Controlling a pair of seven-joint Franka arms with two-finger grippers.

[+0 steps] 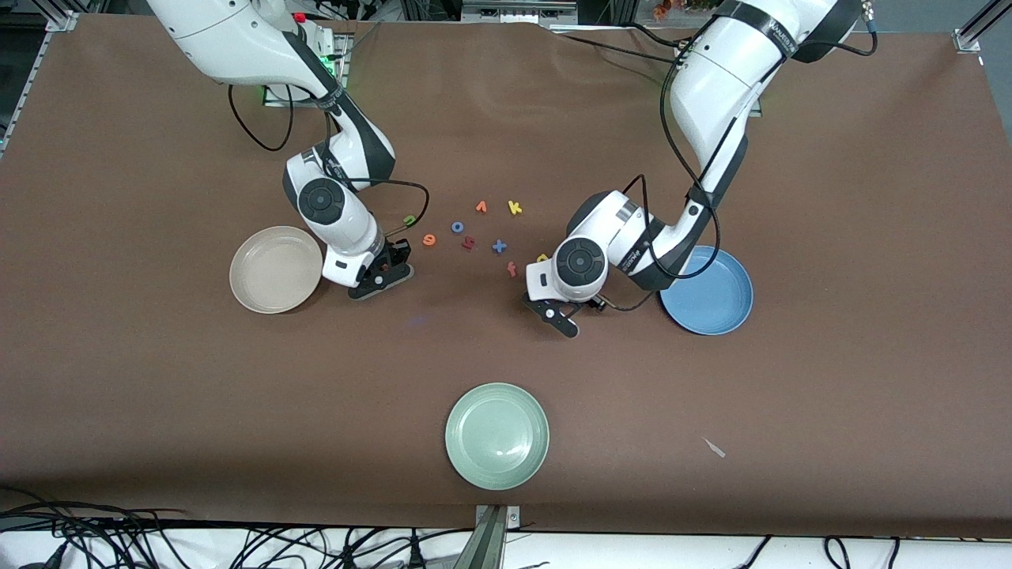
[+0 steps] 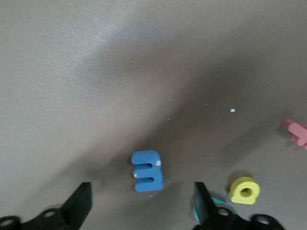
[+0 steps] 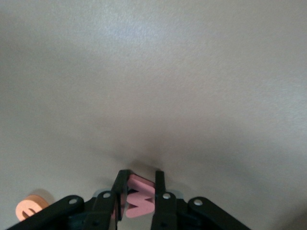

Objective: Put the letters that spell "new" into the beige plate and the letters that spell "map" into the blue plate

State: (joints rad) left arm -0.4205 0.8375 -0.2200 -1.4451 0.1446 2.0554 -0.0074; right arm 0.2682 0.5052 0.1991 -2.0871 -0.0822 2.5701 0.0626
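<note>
- The beige plate (image 1: 275, 269) is set at nine o'clock of the right gripper (image 1: 382, 278), the blue plate (image 1: 709, 292) at three o'clock of the left gripper (image 1: 558, 314); both are seen empty.
- The pinkish-red "w" (image 3: 139, 202) is clamped between the right gripper's closed fingers, probably for carrying to the beige plate.
- The left gripper's jaws are spread astride the blue "m" (image 2: 147, 171), which lies on the table; the yellow "a" (image 2: 244, 190) lies beside it.

A wide bench (image 1: 158, 411) under a brown, matte cover fills nearly the whole frame. Silver aluminium framing (image 1: 59, 20) shows at the upper left corner and again at the upper right. Along the bottom edge a strip of pale floor (image 1: 672, 553) carries a tangle of black cables (image 1: 95, 537), thickest at the lower left. The light is even and soft, with only faint shadows on the cover.
</note>
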